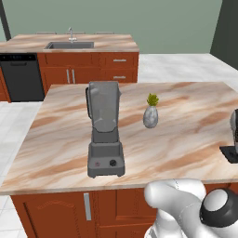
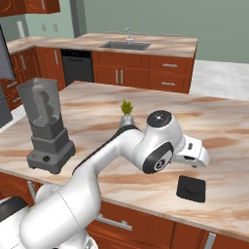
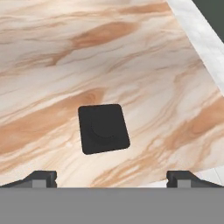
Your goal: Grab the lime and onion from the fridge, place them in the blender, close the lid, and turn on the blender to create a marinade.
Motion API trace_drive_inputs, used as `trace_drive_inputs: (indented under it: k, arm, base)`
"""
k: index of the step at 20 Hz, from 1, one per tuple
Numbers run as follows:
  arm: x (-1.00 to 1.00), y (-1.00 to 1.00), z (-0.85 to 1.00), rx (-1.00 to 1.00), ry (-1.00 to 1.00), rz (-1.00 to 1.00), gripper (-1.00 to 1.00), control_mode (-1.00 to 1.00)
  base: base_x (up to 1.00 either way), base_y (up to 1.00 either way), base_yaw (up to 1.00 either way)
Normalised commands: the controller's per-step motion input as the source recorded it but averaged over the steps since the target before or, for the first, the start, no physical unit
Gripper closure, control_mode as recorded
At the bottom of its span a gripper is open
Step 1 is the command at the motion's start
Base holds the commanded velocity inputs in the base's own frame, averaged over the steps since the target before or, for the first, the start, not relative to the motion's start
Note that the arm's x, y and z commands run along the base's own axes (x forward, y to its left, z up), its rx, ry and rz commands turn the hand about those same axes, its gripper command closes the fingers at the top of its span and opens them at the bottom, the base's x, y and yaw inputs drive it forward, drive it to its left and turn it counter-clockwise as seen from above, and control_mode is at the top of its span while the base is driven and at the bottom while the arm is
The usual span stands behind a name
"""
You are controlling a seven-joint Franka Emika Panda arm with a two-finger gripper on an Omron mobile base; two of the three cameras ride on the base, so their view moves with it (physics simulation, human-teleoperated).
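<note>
Marbled tan counter (image 1: pixel 186 139) forms an island on red-brown cabinets, with a second counter holding a sink (image 1: pixel 69 45) and a black dishwasher (image 1: pixel 21 76) along the far green wall.

At the left of the island, near its front edge, stands the blender (image 1: pixel 105 132): a smoky jar with a side handle on a boxy grey base that shows a red button and a black knob. In the right base view the blender (image 2: pixel 46 129) sits at the far left, and the jar's rim looks open, with no cap on it. What lies inside the jar cannot be told.

Just right of the blender and a little farther back stands a small grey vase (image 1: pixel 150 114) with green leaves, apart from the jar. In the right base view the vase (image 2: pixel 127 114) is partly hidden behind the arm.

Farther right, the lid (image 2: pixel 190 187) lies flat on the counter close to the near edge, well apart from the blender. From the hand view the lid (image 3: pixel 103 128) is a black squarish cap with a raised centre, resting between the 2 fingertips' lines and beyond them.

The gripper (image 3: pixel 112 177) hangs above the lid without touching it, its fingertips (image 3: pixel 41 177) spread wide and holding nothing.

At the right edge of the left base view the gripper, partly cut off, hangs over the black lid on the counter.
</note>
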Motion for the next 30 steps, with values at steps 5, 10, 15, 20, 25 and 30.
trace_drive_inputs:
  k: [5,10,15,20,25,30]
  arm:
    - [0.2,0.0,-0.43,0.01,0.1,0.01,-1.0,-1.0]
    - [0.27,0.0,-0.27,0.06,0.05,0.04,-1.0,-1.0]
    - [0.22,-0.14,-0.19,0.12,0.0,0.08,-1.0,-1.0]
    - [0.17,-0.25,-0.15,0.14,0.0,0.1,-1.0,-1.0]
    - [0.15,-0.2,-0.13,0.05,0.04,0.03,-1.0,-1.0]
    - [0.14,-0.1,-0.17,0.0,0.14,0.0,-1.0,-1.0]
  base:
    - [0.0,0.0,0.0]
    - [0.0,0.0,0.0]
    - [0.0,0.0,0.0]
    - [0.0,0.0,0.0]
    - [0.0,0.0,0.0]
    - [0.0,0.0,0.0]
